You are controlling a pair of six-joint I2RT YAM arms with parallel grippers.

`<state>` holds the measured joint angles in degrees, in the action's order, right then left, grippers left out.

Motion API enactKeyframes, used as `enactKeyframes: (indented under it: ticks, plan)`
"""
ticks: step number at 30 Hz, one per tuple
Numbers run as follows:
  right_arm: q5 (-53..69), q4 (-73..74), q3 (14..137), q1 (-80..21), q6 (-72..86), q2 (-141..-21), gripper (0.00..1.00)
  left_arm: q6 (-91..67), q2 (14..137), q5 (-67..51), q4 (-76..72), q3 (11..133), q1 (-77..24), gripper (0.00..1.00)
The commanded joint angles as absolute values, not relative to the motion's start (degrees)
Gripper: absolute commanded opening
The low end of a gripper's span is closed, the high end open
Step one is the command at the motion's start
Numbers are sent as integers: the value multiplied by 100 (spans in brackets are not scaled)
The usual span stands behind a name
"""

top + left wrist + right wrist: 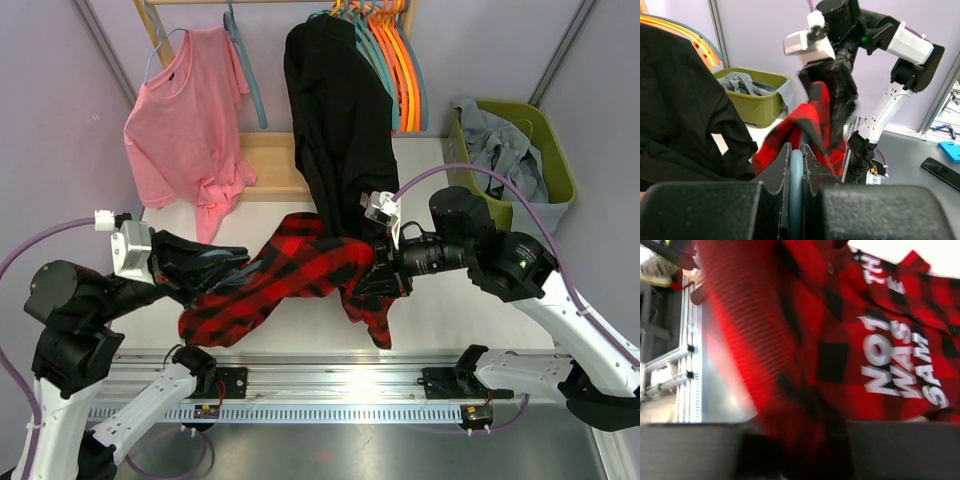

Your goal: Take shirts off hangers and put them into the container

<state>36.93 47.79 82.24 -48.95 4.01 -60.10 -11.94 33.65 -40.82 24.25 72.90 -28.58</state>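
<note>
The red-and-black plaid shirt is stretched high over the table between the two arms. It is well apart from the olive-green container at the far right, in which a grey shirt is already piled. A teal-blue hanger is clamped between the closed jaws of the left gripper, with plaid cloth bunched around it. The right gripper is buried in the other end of the shirt; its jaws are nearly shut and still closing on cloth, and its wrist view is filled by blurred fabric. The step in hand is judged to be the stripping of this shirt from its hanger. A firm hold on the cloth is called for next, so that it can be drawn clear of the hanger and carried right to the container. The black shirt and pink t-shirt are seen hanging behind.
</note>
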Motion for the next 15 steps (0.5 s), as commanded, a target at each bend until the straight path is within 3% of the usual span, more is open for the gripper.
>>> enactKeyframes:
  ticks: [1, 2, 8, 12, 15]
  plan:
    - [3587, 4764, 8165, -4887, 343, -6090, 9, -959, 3296, -3543, 2583, 7620, -2839, 0]
    - [3508, 4764, 8156, -4887, 360, -6091, 0, -906, 3278, -3464, 2671, 7681, -2839, 0]
    - [2752, 4816, 8086, -4887, 352, -6029, 0, -422, 3156, -2209, 3559, 8454, -2839, 0]
    - [1673, 4694, 7998, -4887, 430, -5775, 0, -404, 2901, 282, 3727, 8369, -2839, 0]
    - [732, 4369, 7858, -4887, 606, -5468, 0, -439, 2602, 1264, 3543, 8026, -2839, 0]
